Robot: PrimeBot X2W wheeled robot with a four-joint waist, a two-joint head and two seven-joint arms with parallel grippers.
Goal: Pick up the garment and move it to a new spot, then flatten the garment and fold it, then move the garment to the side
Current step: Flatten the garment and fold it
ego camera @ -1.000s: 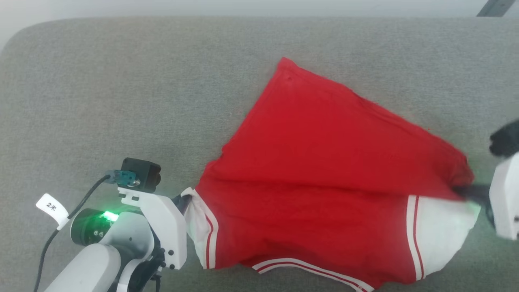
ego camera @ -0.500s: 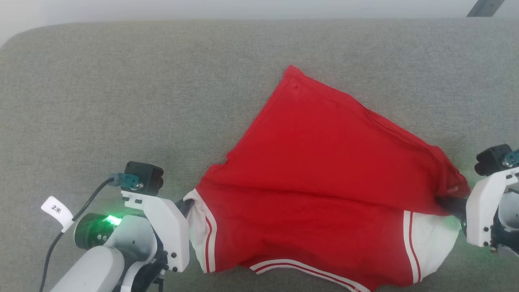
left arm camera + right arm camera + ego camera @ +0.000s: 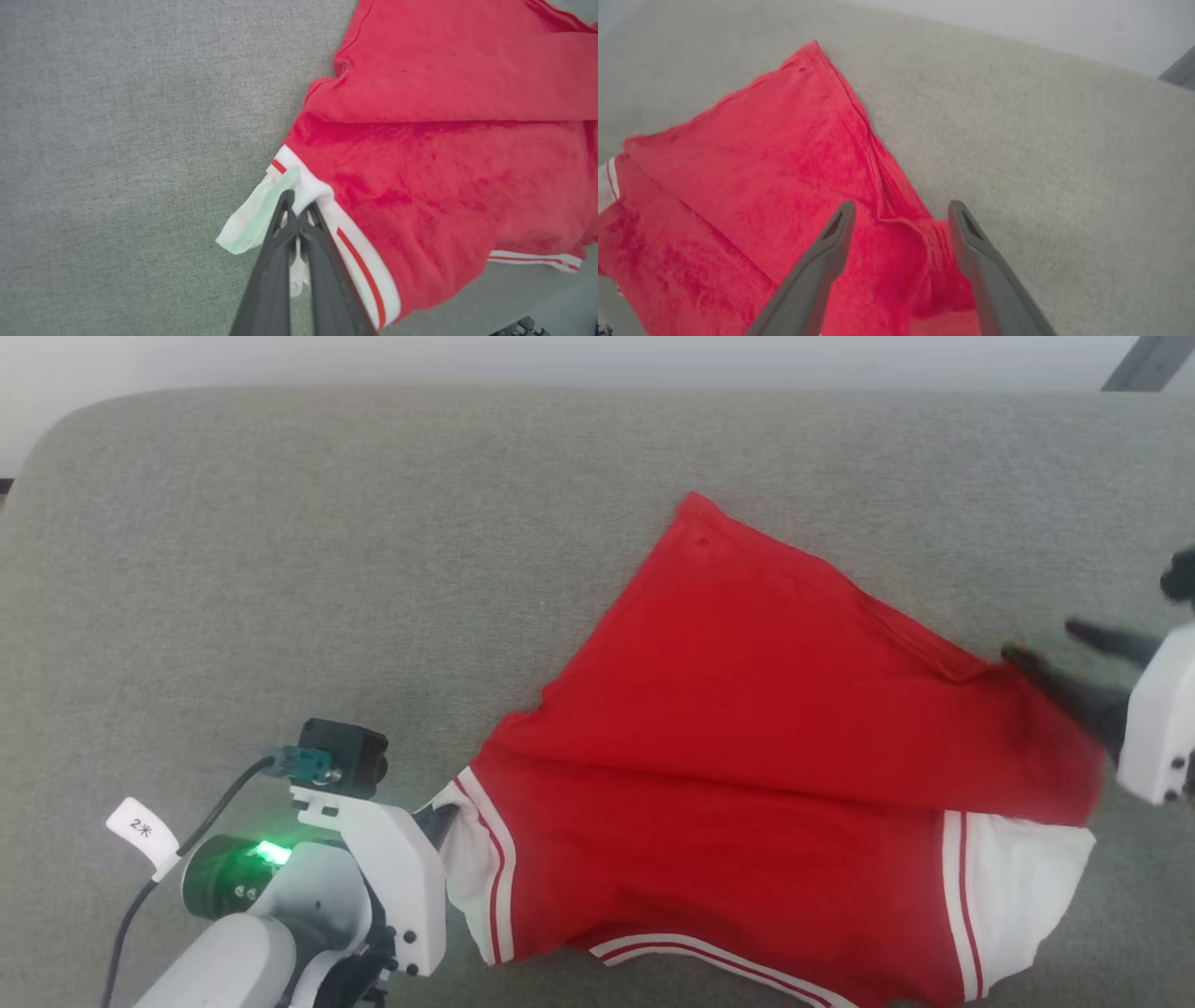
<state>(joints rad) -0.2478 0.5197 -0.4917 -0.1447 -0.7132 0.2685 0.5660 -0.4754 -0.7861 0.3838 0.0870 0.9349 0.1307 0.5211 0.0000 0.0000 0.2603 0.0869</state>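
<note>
The soft bright-red fabric garment with white cuffs (image 3: 747, 756) lies spread mid-right on the grey upholstered cushion (image 3: 280, 569), a far flap already laid diagonally over it. The left end effector (image 3: 294, 205) pinches the near-left white cuff. The right end effector (image 3: 901, 210) hovers spread above the right edge, holding nothing. Flattening looks mostly done, I'd say; further folding and moving aside remain.
</note>
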